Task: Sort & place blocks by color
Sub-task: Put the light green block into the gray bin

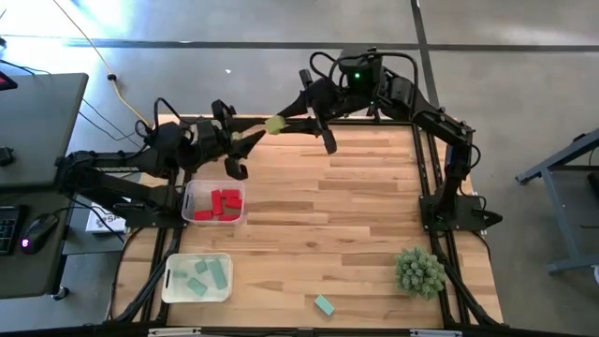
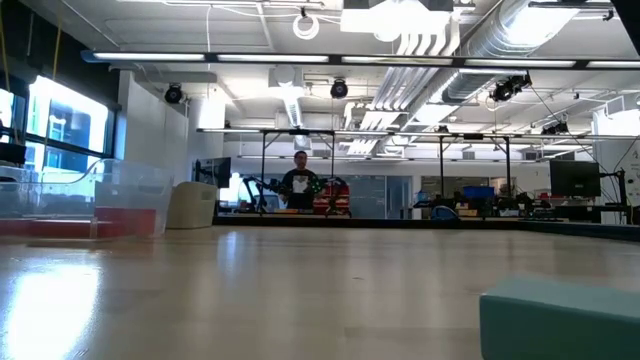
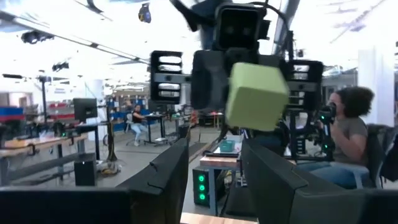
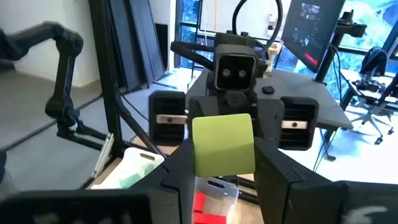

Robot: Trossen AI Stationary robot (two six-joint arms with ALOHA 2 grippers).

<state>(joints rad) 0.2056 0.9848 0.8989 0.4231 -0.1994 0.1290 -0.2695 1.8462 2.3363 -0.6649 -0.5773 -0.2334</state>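
My right gripper is shut on a yellow-green block in the air over the table's far left part. In the right wrist view the block sits between its fingers. My left gripper is open and faces it from the left, close to the block but apart from it. In the left wrist view the block hangs beyond the spread fingers. Red blocks lie in one clear bin and teal blocks in another. One teal block lies on the table near its near edge. My right gripper pinches the yellow-green block by two opposite side faces between its two fingers. The fingers come about level from the table's right, pointing left. The block is lifted clear of the table, slightly tilted, and juts out past the fingertips toward my left gripper.
A spiky green plant ball stands at the near right. The low view shows the red-block bin at the left and the lone teal block close by. Bare wood fills the table's middle and right. People sit and stand beyond the table.
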